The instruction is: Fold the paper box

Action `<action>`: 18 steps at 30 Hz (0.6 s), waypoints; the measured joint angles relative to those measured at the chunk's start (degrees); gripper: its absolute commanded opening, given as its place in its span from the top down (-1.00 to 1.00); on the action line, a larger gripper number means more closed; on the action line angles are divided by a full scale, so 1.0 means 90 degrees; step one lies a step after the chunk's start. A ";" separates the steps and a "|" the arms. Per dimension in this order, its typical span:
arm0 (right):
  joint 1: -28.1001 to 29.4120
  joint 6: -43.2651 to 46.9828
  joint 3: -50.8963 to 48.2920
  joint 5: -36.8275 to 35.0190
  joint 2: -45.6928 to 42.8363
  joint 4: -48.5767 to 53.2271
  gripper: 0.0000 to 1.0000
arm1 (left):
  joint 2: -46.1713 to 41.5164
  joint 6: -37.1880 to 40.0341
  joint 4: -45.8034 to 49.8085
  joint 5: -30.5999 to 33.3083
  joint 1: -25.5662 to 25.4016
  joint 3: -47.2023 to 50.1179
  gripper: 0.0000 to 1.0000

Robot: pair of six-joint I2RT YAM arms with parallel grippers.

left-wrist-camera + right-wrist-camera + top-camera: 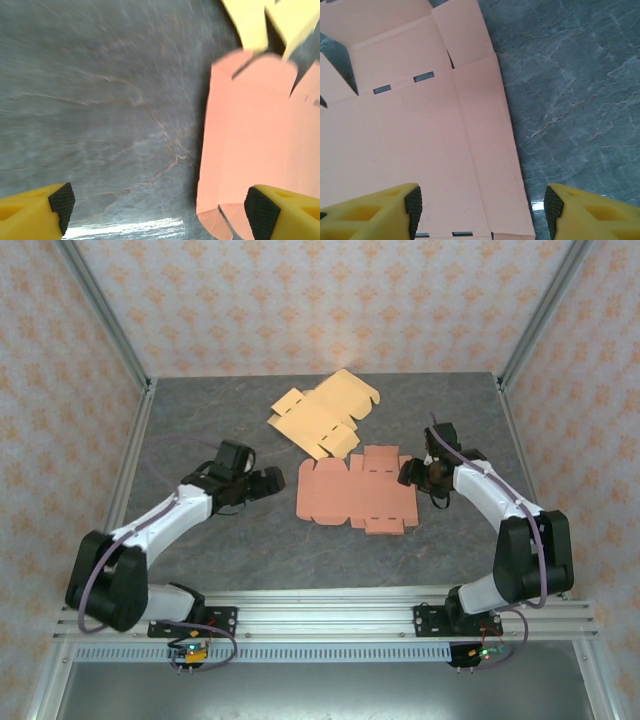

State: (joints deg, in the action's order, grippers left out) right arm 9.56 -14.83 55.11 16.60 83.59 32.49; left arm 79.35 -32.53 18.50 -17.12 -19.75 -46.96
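Left gripper stands wide open and holds nothing; between its black pads I see mostly bare table. The pink box blank lies flat just ahead of it. Its near edge passes below the finger on the right of the wrist view, and the rest spreads away from the tool.

Right gripper hangs over the opposite edge of the same blank, jaws apart and gripping nothing. The sheet's long side panel runs down between its fingertips, one finger above card and the other above stone. So the blank sits between my two tools.

It is thin salmon-pink card with a faint fine grain, creased into panels, with rounded flaps and small rectangular slots along the creases. Beyond it, farther from both grippers, a yellow blank of similar cut lies flat. Whether its nearest corner touches the pink one I cannot tell. Dark grey, pale-veined stone pattern covers the table. Both tools have yellow fingers tipped with black textured pads.
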 measured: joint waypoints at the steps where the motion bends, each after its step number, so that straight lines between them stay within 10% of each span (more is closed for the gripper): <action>1: -0.0015 0.0000 -0.0010 0.0046 -0.0002 -0.0041 -0.33 | 0.0291 0.0095 -0.0034 -0.0087 -0.0138 -0.0085 -0.76; 10: -0.0182 0.0007 0.0141 0.0430 0.0495 -0.0391 -0.25 | 0.2312 0.0483 -0.0372 -0.0461 -0.0529 -0.1336 -0.39; 18: -0.0182 0.0005 0.0289 0.0804 0.0491 -0.0709 -0.23 | 0.3021 0.0551 -0.0585 -0.0767 -0.0517 -0.1678 0.43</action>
State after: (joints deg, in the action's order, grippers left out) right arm 7.92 -14.79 57.71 23.83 88.01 26.11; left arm 106.54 -27.57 13.23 -24.03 -24.40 -62.06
